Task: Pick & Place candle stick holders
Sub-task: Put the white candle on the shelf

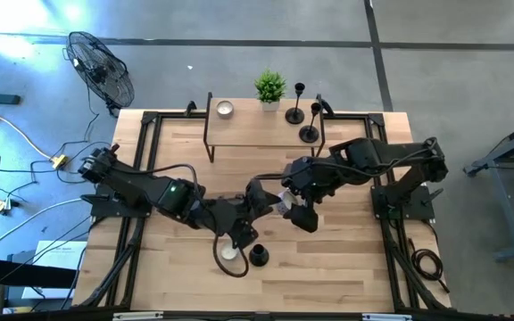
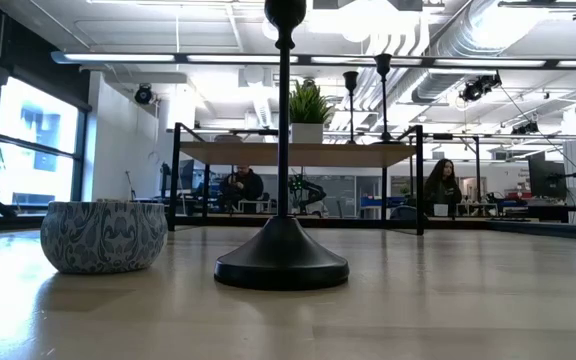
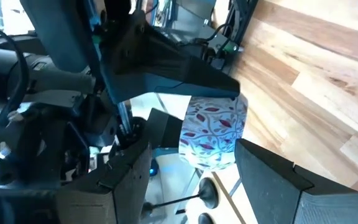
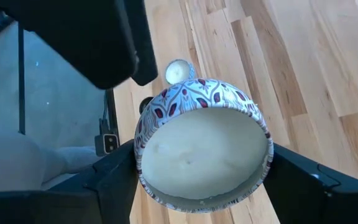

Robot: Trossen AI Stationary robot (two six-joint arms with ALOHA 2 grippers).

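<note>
Standing near the table's front edge, one black candlestick holder (image 2: 282, 200) is showing me a round flared base and a slim upright stem, with a patterned bowl (image 2: 104, 236) resting on the wood beside it. Two more candlestick holders (image 1: 302, 111) are standing on the raised shelf (image 1: 257, 132) at the back, next to a potted plant (image 1: 269, 89) and a small white candle (image 1: 225, 109). I am seeing the right gripper (image 4: 201, 180) holding a patterned candle tin (image 4: 202, 152) between part-open fingers above mid-table. The left gripper (image 3: 207, 171) is meeting it there, fingers likewise parted around that same tin.
</note>
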